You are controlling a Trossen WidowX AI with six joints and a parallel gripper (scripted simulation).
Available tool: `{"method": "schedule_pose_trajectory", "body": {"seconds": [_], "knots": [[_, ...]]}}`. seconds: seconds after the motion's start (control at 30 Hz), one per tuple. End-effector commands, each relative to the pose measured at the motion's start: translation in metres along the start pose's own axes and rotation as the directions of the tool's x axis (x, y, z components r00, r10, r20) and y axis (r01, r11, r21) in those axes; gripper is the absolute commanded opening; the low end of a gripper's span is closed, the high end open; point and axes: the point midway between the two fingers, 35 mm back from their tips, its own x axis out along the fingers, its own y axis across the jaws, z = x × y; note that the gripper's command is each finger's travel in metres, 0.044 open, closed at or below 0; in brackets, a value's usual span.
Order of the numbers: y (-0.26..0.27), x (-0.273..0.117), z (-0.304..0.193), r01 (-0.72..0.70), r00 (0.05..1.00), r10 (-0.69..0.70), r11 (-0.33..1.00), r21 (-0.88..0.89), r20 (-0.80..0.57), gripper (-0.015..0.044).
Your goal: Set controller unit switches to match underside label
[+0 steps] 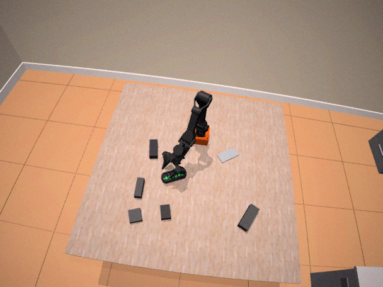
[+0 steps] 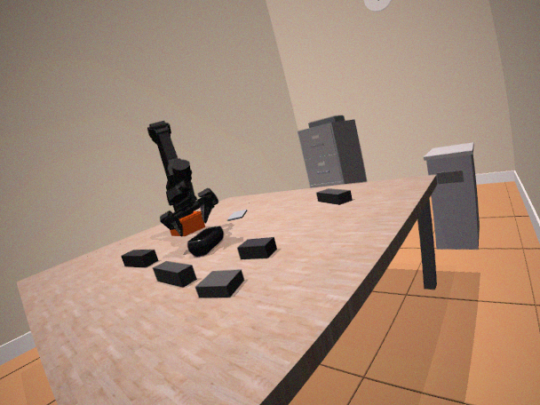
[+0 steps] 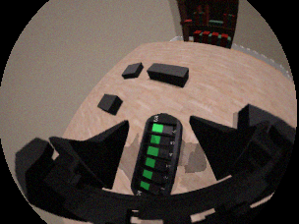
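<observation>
The dark grey controller unit (image 1: 173, 180) (image 2: 206, 242) (image 3: 178, 140) lies on the bench with its switch side up. In the wrist view its six rocker switches (image 3: 152, 151) run in a row, green ends on the left and dark ends on the right. The far green end looks brightest; which ends are pressed down I cannot tell surely. The underside label is hidden. My gripper (image 1: 172, 168) (image 2: 194, 228) (image 3: 159, 122) is open and empty. Its fingers stand wide apart over the unit, one toward each long side in the wrist view; contact cannot be made out.
Several dark blocks lie around, including one left of the arm (image 1: 153, 148), one left of the unit (image 1: 139, 187), and one far right (image 1: 248, 217) (image 2: 334, 196). A thin pale plate (image 1: 228, 155) (image 2: 237, 215) lies right of the orange arm base (image 1: 202, 139) (image 2: 192, 223).
</observation>
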Motion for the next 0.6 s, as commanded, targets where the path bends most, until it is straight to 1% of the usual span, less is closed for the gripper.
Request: {"method": "schedule_pose_trajectory", "body": {"seconds": [0.0,0.1,0.13,0.27,0.37,0.47,0.53,0.57], "knots": [[0.000,0.000,0.000,0.000,1.000,0.000,1.000,0.000,0.000,0.0374],[-0.001,0.000,-0.001,0.002,1.000,-0.002,1.000,0.000,-0.009,0.0295],[-0.003,0.000,-0.003,0.007,0.999,-0.007,1.000,0.000,-0.038,0.0269],[-0.015,-0.005,-0.021,0.042,0.964,-0.034,0.999,0.024,-0.262,0.0164],[-0.021,-0.019,-0.035,0.073,0.898,-0.035,0.995,0.071,-0.438,0.0085],[-0.023,-0.041,-0.048,0.121,0.799,-0.014,0.983,0.137,-0.601,0.0006],[-0.023,-0.058,-0.054,0.161,0.726,0.008,0.970,0.181,-0.687,0.0000],[-0.023,-0.063,-0.055,0.173,0.705,0.015,0.966,0.192,-0.709,0.0000]]}}
